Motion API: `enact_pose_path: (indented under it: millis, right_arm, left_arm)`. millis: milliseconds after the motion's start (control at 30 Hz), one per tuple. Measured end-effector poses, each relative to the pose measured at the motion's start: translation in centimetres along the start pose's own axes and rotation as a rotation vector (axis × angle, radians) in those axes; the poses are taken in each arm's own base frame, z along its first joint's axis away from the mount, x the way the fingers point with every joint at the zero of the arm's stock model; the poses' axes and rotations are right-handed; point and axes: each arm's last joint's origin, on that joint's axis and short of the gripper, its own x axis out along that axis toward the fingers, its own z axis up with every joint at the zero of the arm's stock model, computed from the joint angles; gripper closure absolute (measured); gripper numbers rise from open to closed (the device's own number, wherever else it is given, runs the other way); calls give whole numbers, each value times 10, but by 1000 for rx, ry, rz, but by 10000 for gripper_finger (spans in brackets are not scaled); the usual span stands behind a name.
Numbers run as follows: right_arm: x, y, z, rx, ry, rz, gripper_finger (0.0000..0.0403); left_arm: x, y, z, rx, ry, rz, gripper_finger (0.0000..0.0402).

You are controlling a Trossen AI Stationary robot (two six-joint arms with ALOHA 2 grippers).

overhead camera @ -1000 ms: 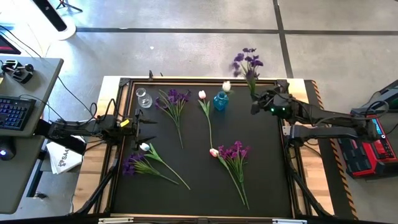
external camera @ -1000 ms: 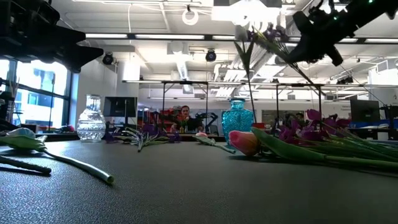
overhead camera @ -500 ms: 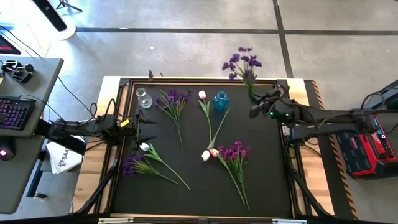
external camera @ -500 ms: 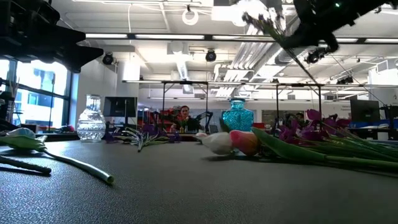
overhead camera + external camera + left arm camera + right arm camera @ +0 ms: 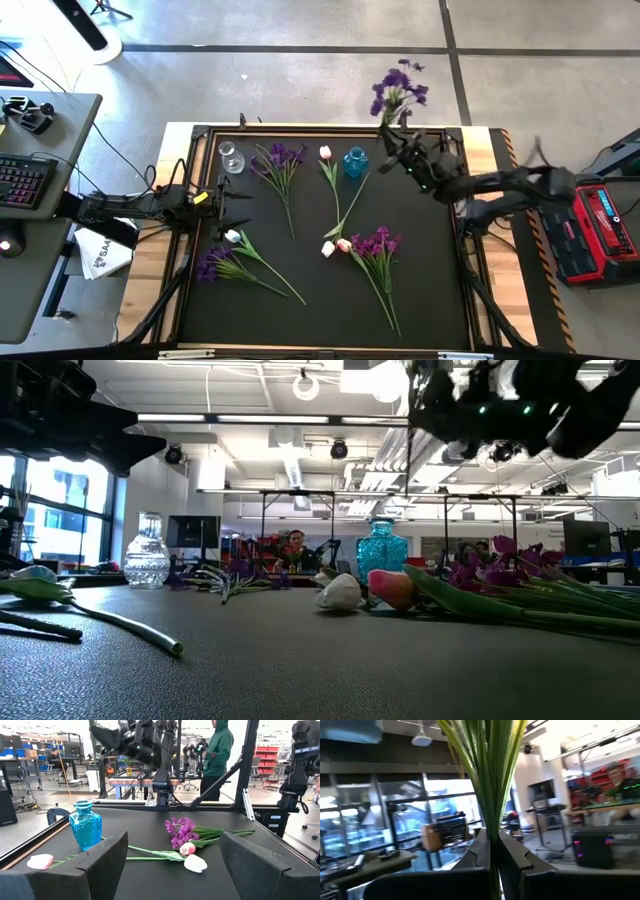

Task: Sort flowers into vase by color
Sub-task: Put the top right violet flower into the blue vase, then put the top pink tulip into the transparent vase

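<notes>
Blue vase (image 5: 355, 162) stands at the table's far edge, just beside my right gripper (image 5: 397, 143); clear vase (image 5: 231, 158) sits far left. A white tulip (image 5: 328, 249) and a pink tulip (image 5: 344, 244) lie mid-table. My right fingers are clamped on a purple bunch (image 5: 398, 88), held aloft. My left gripper (image 5: 228, 199) waits at the left edge, fingers apart. Count: two vases, three purple bunches lying flat, one held.

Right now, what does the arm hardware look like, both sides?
Both arms are dark, jointed links. The left gripper has two broad, flat, dark fingers; a yellow mark shows near its wrist in the high view. The right gripper is dark too, with small green lights glowing on its wrist in the low view.
</notes>
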Motion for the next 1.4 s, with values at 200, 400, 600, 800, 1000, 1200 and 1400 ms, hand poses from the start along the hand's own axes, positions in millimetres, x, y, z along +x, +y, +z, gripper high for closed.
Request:
enact_pose_path:
  millis: [200, 400, 600, 800, 1000, 1200, 1400]
  right_arm:
    - [25, 0, -28, -11, 19, 3, 403]
    - [38, 1, -48, -62, 62, -34, 403]
    - [37, -4, -61, -72, 101, -163, 403]
    - [36, -4, -67, -75, 153, -165, 381]
    - [35, -4, -72, -74, 206, -160, 302]
    - [32, 1, -61, -117, 273, -141, 231]
    - [21, 8, -28, -150, 370, -112, 198]
  left_arm:
    - [0, 0, 0, -1, 0, 0, 101]
    - [0, 0, 0, -1, 1, 0, 101]
    - [0, 0, 0, -2, 1, 0, 101]
    - [0, 0, 0, -1, 1, 0, 101]
    - [0, 0, 0, -1, 2, 0, 101]
    - [0, 0, 0, -2, 2, 0, 101]
    - [0, 0, 0, -2, 2, 0, 101]
